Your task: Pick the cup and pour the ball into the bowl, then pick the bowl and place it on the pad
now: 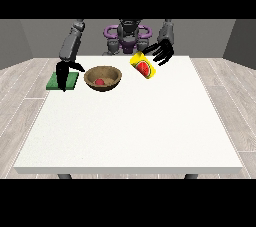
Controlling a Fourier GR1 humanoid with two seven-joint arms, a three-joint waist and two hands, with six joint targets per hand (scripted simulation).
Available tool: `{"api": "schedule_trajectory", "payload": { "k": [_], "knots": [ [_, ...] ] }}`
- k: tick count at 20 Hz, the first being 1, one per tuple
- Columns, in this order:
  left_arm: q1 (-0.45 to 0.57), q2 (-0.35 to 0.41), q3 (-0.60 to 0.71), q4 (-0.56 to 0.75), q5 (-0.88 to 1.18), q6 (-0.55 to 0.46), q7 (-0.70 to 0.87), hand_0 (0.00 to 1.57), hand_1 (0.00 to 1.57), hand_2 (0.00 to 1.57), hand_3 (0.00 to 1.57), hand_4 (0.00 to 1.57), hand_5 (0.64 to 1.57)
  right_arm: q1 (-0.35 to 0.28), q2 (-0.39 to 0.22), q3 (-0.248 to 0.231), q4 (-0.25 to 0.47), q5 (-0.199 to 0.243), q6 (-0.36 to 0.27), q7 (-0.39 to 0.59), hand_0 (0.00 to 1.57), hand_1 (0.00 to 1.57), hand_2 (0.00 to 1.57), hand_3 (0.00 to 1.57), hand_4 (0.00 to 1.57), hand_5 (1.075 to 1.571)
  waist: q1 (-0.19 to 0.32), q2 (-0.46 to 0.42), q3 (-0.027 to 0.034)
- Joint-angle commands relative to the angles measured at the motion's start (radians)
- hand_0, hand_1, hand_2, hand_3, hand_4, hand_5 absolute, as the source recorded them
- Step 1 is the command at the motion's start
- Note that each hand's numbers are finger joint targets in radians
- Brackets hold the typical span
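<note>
Front view: white table (130, 131), robot at twelve o'clock. Wooden bowl (103, 78) toward eleven o'clock, red ball (100, 82) inside. Green pad (55, 82) at the bowl's nine o'clock, just beside it, apart. Hand at the view's left (63, 73) over the pad, fingers straight and pointing down, nothing held. Yellow cup (143, 66) at the bowl's two o'clock, tilted, off the table. Hand at the view's right (162, 52) at the cup's upper end, fingers spread; grip on the cup impossible to tell.

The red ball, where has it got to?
The red ball lies inside the wooden bowl, left of centre in the front view, between the green pad and the tilted yellow cup.
</note>
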Motion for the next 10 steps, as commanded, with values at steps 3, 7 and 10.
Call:
{"api": "schedule_trajectory", "payload": {
  "k": [3,7,10],
  "knots": [
    [0.088,-0.009,0.078,0.095,0.223,-0.029,-0.18,0.0,0.0,0.0,0.0,0.0,1.518,-0.027,0.108,0.071,-0.065,0.033,-0.071,0.036,0.0,0.0,0.0,0.0,0.29,1.553,-0.066,0.01,0.0018],
    [0.071,0.01,0.126,0.131,0.251,-0.077,-0.127,0.0,0.0,0.0,0.0,0.0,1.523,-0.004,0.124,0.11,-0.047,0.054,-0.065,0.062,0.0,0.0,0.0,0.0,0.02,1.54,-0.109,-0.083,0.0037],
    [0.104,0.02,0.142,0.142,0.279,-0.094,-0.18,0.0,0.0,0.0,0.0,0.0,1.531,0.005,0.127,0.118,-0.036,0.058,-0.065,0.057,0.0,0.0,0.0,0.0,0.0,1.544,-0.115,-0.097,0.0038]
  ]
}}
